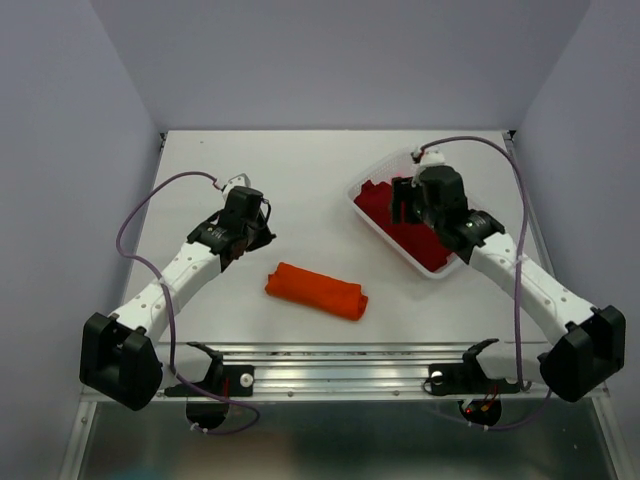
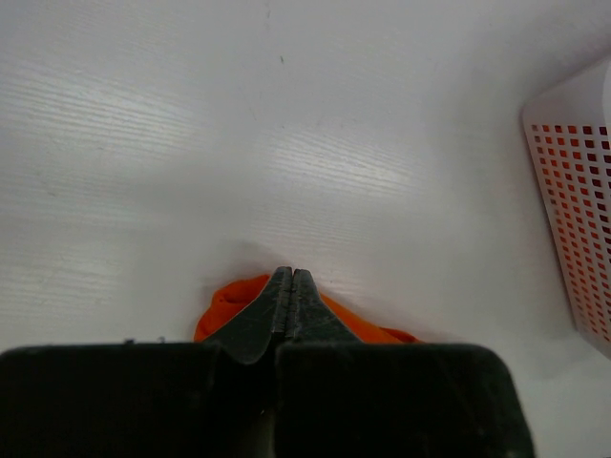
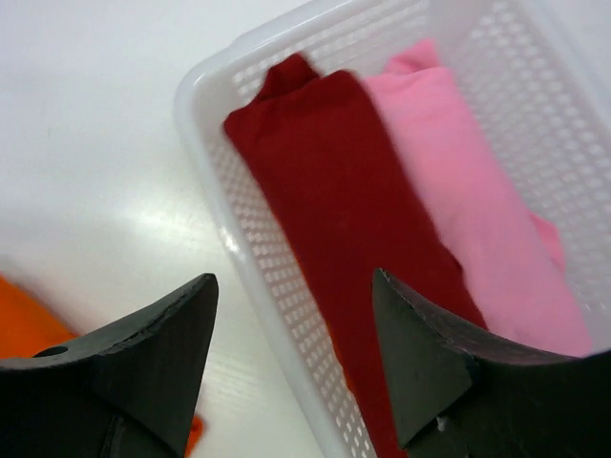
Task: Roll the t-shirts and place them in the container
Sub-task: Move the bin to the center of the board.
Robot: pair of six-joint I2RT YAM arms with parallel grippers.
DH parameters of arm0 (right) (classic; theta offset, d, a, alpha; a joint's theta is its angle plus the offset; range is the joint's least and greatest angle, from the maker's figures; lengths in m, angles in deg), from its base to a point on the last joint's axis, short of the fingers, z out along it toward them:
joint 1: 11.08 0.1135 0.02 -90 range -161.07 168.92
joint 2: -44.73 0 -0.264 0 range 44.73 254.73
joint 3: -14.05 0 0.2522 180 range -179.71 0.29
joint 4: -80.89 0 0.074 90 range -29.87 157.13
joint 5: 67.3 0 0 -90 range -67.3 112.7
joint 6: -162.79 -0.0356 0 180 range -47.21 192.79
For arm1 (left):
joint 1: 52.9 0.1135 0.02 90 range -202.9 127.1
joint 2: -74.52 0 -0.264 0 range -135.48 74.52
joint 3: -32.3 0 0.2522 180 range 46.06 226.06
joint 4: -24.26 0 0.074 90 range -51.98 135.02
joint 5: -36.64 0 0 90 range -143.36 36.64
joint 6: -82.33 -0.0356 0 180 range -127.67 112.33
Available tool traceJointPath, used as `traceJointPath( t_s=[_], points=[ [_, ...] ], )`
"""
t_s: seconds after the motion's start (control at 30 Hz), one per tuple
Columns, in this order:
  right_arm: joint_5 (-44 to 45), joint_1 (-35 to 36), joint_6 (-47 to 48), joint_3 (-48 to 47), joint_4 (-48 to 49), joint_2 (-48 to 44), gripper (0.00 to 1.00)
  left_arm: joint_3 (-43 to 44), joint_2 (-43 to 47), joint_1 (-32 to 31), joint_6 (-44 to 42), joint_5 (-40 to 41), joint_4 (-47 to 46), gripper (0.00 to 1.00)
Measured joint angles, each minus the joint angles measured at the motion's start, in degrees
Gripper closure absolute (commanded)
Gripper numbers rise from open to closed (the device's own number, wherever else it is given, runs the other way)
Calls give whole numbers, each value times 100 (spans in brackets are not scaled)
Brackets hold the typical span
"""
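White table point(image 1: 300, 190); basket point(image 3: 243, 239) with dark red t-shirt point(image 3: 334, 181), pink t-shirt point(image 3: 468, 191)

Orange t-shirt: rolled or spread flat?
Rolled. The orange t-shirt lies as a compact bundle on the table, outside the basket.

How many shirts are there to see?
3. The orange shirt lies rolled on the table. The dark red shirt and the pink shirt lie side by side in the white basket. More could be hidden under them.
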Motion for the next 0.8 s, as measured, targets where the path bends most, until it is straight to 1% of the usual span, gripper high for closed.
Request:
traceJointPath(
  t_s=[0.03, 0.07, 0.1, 0.17, 0.2, 0.23, 0.3, 0.4, 0.53, 0.6, 0.63, 0.73, 0.77, 0.8],
  points=[
    [72, -68, -122, 0, -13, -94, 27, 0, -2, 4, 0, -9, -4, 100],
    [249, -289, -518, 0, -61, -243, 26, 0, -4, 4, 0, -17, -4, 100],
    [286, -470, -662, 0, -103, -308, 24, 2, -7, 7, 0, -24, -4, 100],
    [323, -1451, -1215, 31, -197, -472, 20, 2, -7, 7, 0, -55, -13, 100],
    [304, -1797, -1421, 74, -195, -507, 18, 0, -7, 9, -2, -63, -17, 100],
    [299, -2385, -1639, 175, -229, -553, 17, 0, -7, 9, -4, -81, -28, 100],
    [352, -3042, -2039, 323, -481, -577, 16, 0, -7, 17, -20, -105, -42, 100],
    [308, -3432, -2603, 597, -802, -575, 16, 0, -4, 20, -37, -125, -50, 100],
    [177, -3565, -3152, 1038, -1032, -647, 17, 0, 13, 28, -87, -127, -50, 100],
    [133, -3587, -3342, 1235, -1117, -721, 24, 0, 33, 31, -103, -142, -57, 100],
    [116, -3589, -3425, 1300, -1128, -734, 31, 0, 39, 31, -107, -146, -63, 100],
    [63, -3589, -3550, 1436, -1049, -732, 41, 0, 42, 31, -129, -203, -127, 100],
    [48, -3589, -3563, 1539, -935, -743, 48, 0, 42, 31, -133, -225, -146, 100],
    [22, -3589, -3571, 1617, -850, -750, 52, 0, 42, 31, -146, -243, -179, 100]
  ],
)
